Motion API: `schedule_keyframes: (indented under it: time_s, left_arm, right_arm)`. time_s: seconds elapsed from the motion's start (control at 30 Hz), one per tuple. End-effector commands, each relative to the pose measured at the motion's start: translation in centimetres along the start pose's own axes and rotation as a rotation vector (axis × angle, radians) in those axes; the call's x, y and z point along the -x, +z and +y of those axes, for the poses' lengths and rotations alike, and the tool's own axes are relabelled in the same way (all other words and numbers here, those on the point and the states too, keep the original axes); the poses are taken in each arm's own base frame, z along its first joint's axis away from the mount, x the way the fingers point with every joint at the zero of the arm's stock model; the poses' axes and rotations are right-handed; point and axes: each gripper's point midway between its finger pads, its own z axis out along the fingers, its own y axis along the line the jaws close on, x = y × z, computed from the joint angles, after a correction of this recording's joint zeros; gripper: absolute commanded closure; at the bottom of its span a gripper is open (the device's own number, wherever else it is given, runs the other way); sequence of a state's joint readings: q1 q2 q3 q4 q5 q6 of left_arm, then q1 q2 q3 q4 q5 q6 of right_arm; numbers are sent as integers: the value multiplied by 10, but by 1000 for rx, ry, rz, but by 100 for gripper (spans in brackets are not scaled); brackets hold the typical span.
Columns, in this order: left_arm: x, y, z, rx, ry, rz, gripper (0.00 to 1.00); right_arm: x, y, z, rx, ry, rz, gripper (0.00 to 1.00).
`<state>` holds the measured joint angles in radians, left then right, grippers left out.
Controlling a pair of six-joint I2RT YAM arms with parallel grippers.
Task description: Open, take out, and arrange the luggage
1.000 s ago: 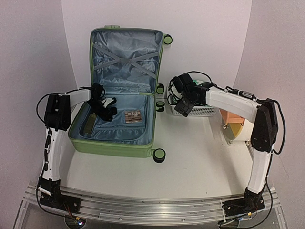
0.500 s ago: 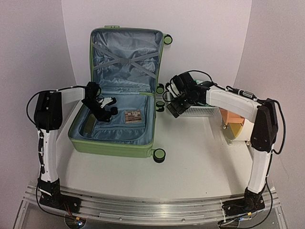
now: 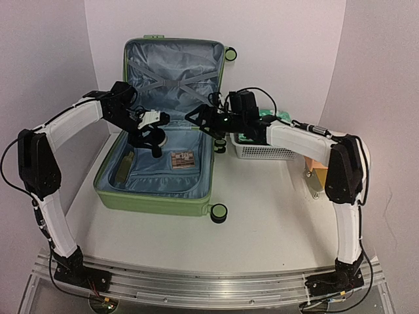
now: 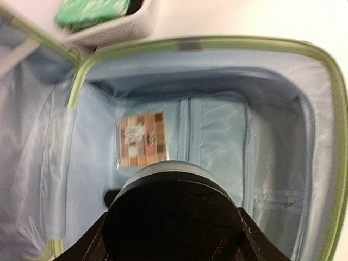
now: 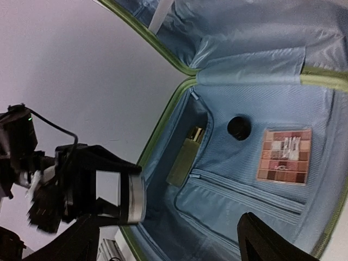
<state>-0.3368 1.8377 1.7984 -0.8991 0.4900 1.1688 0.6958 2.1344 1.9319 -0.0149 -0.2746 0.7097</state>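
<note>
1. Top view: we see the luggage [image 3: 154,201] lying open on the surface [image 3: 262,222], with its lid upright at the back.
   - The left fingers [image 3: 149,140] hover over its base, clamped on a round jar [image 3: 159,136].
   - The right fingers [image 3: 198,118] hang above its right rim near the hinge, spread wide and holding nothing.
   - A palette [image 3: 183,159] lies flat on the base lining.
   - A white mesh basket [image 3: 265,152] sits just right of the luggage.
2. Left wrist: the jar's black top fills the gap between both fingers. The palette lies on the luggage lining beneath it. The basket holds a green packet [image 4: 92,13] and sits just outside the luggage rim.
3. Right wrist: the right fingers are wide apart and empty. In the luggage base we see the palette, a small black round thing [image 5: 239,128] beside it, and an olive flat item [image 5: 185,157] by the side wall. The jar is gripped above the rim.
</note>
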Motion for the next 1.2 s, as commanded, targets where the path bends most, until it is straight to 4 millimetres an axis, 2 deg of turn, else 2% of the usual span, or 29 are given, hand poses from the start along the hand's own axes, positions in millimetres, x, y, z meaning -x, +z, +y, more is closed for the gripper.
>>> schedule_keyframes:
  time_s: [0.0, 0.17, 0.3, 0.5, 0.6, 0.7, 0.8, 0.87, 0.97, 1.03, 1.1, 1.17]
  left_arm:
    - [36, -9, -10, -22, 116, -60, 64]
    - [49, -5, -8, -22, 145, -79, 64]
    - [50, -2, -8, -25, 153, -72, 64]
    - [49, 1, -9, -25, 159, -66, 64]
    - [52, 0, -7, -17, 163, -74, 64]
    - [56, 1, -6, -8, 171, -80, 64]
    - [59, 1, -6, -8, 177, -86, 64]
    - [59, 2, -7, -9, 177, -87, 64]
    - [60, 2, -4, 3, 176, -89, 64]
    - [61, 2, -3, 4, 179, -91, 64]
    - [62, 2, -3, 5, 181, -92, 64]
    - [61, 2, -4, 2, 177, -92, 61]
  right_arm:
    - [-17, 23, 45, 211, 149, 52, 9]
    - [-41, 34, 44, 220, 182, 112, 16]
    - [-54, 36, 52, 274, 203, 166, 20]
    - [-57, 30, 55, 294, 214, 157, 24]
    - [-63, 36, 57, 308, 234, 173, 34]
    - [-71, 44, 56, 314, 261, 196, 41]
    - [-67, 46, 57, 319, 256, 183, 60]
    - [-62, 45, 61, 323, 244, 167, 68]
    - [-64, 46, 61, 327, 253, 178, 67]
    - [-67, 47, 57, 322, 263, 186, 72]
    - [-68, 47, 56, 318, 268, 186, 81]
    - [-68, 46, 57, 318, 267, 185, 95]
